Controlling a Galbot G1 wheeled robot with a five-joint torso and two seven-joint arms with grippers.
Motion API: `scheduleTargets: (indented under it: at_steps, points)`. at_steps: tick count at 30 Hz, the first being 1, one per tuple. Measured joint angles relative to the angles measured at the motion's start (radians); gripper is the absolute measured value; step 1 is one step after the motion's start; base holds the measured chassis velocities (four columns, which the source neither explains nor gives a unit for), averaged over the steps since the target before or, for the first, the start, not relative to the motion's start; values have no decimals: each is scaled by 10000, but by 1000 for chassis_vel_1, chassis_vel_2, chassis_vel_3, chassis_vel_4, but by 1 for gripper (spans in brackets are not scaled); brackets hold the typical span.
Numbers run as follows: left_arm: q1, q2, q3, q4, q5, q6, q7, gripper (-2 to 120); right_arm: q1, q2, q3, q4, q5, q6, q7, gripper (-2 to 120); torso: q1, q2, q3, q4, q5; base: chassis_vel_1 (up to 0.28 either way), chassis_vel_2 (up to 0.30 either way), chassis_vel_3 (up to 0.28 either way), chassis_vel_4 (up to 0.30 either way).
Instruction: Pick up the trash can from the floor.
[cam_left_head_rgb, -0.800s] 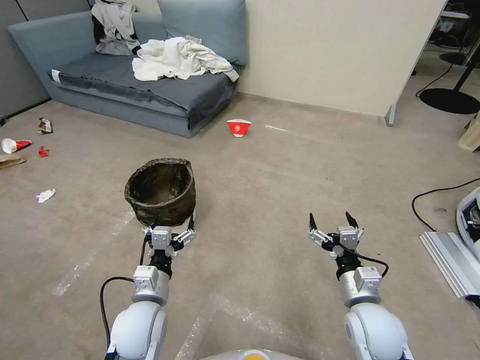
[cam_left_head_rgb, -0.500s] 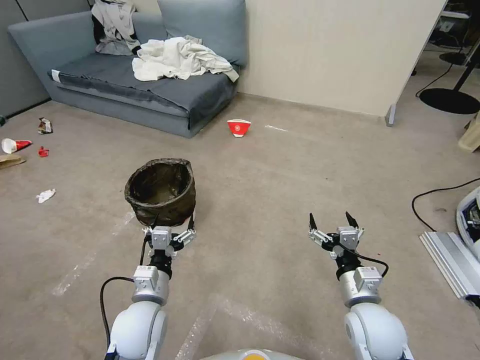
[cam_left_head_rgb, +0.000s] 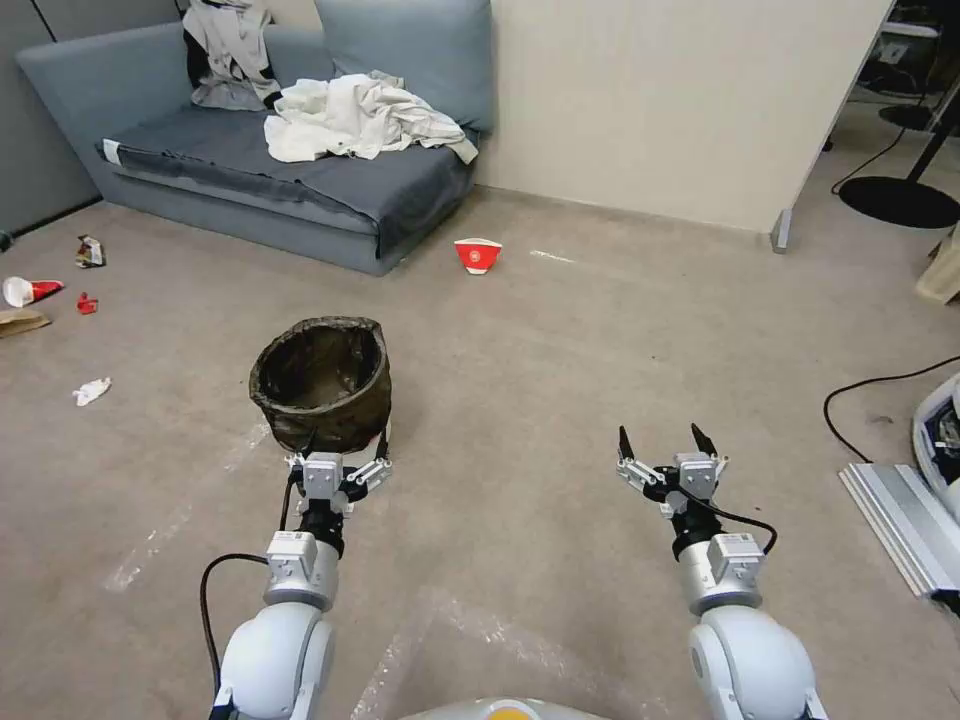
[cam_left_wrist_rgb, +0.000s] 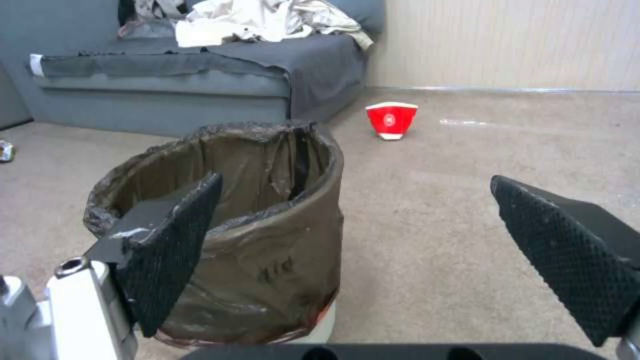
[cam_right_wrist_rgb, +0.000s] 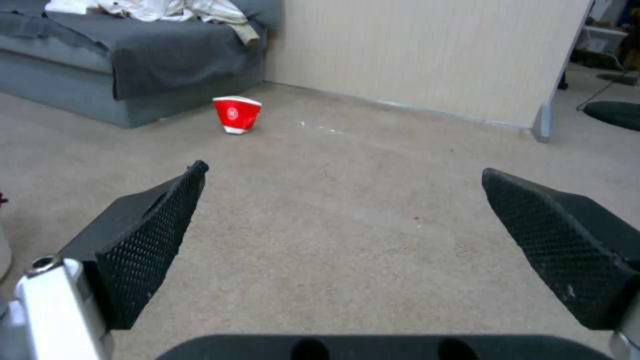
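Observation:
The trash can (cam_left_head_rgb: 322, 380) stands upright on the floor (cam_left_head_rgb: 540, 360), a small round bin with a crinkly dark bag folded over its rim. My left gripper (cam_left_head_rgb: 346, 440) hovers open just in front of it, fingertips close to its near wall. In the left wrist view the trash can (cam_left_wrist_rgb: 267, 240) sits close ahead, partly behind one of the two spread fingers (cam_left_wrist_rgb: 175, 245). Off to the right, my right gripper (cam_left_head_rgb: 660, 440) is open over bare carpet with nothing between its fingers (cam_right_wrist_rgb: 143, 240).
A grey sofa (cam_left_head_rgb: 250, 190) with heaped clothes stands at the back left. A red-and-white paper bowl (cam_left_head_rgb: 478, 255) lies beyond the can. Litter (cam_left_head_rgb: 45, 300) dots the far left floor. A cable (cam_left_head_rgb: 870, 395) and metal rail (cam_left_head_rgb: 905, 525) lie at right.

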Motion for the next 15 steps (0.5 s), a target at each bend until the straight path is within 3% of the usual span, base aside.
scheduleTargets:
  at_steps: [10, 13, 15]
  points:
    - [25, 3, -7, -9, 0, 0, -3, 100, -59, 16, -2, 87, 0, -20, 0, 100, 0, 0, 0, 1, 1, 0, 0, 0, 0]
    - [458, 105, -197, -749, -148, -15, -131, 100, -586, 240, -77, 1119, 1, -307, 75, 95, 0, 0, 0, -1, 3, 0, 0, 0, 0]
    - [686, 154, -294, -1122, -231, -23, -204, 100, -797, 327, -108, 1525, 1, -431, 112, 98, 0, 0, 0, 1, -2, 0, 0, 0, 0]
